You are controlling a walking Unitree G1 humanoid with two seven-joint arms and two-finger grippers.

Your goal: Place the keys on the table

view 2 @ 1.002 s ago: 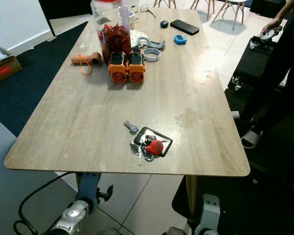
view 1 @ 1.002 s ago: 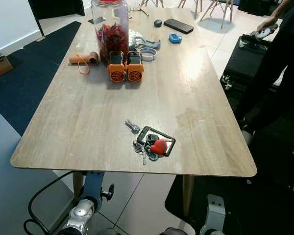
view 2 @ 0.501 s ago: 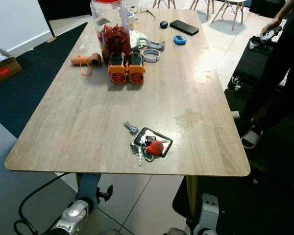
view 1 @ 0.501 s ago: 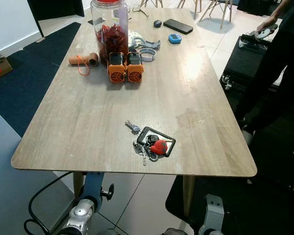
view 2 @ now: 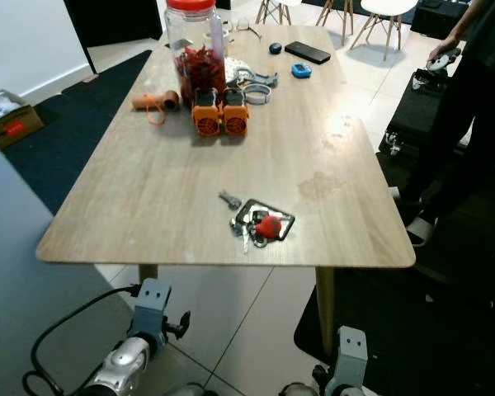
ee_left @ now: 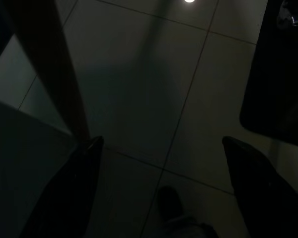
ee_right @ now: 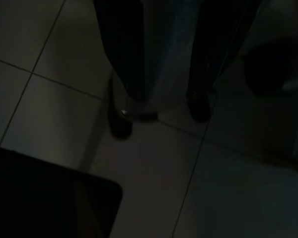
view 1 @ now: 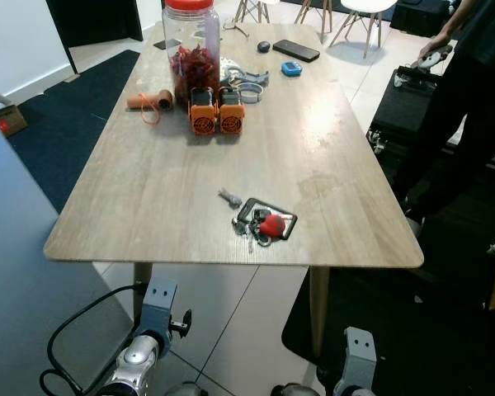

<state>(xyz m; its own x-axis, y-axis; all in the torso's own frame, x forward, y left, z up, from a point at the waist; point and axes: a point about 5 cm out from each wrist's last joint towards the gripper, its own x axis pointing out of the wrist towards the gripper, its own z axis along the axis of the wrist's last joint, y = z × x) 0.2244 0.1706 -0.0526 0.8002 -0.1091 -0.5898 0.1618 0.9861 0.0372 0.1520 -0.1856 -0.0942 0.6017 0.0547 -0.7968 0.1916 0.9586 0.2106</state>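
- One bunch of keys (view 1: 262, 223) lay flat on the wooden surface (view 1: 165, 181), close to its near edge and a little toward the right corner.
- It looked like the putting-down step was done, because the keys sat on the wood with nothing holding them.
- Both arms hung low by the floor, under the near edge, so the keys were well apart from each gripper.
- The left gripper (ee_left: 161, 188) had its two black fingers spread wide over floor tiles, with nothing between them.
- I could not tell if the right gripper was wide or narrow; its view was very dark.
- My guess was that no more moves were needed, except keeping the arms away from the near edge.
- Farther back on the surface stood a jar (view 1: 192, 49) and two orange things (view 1: 214, 111).
- A person (view 1: 466, 91) stood off the right edge.
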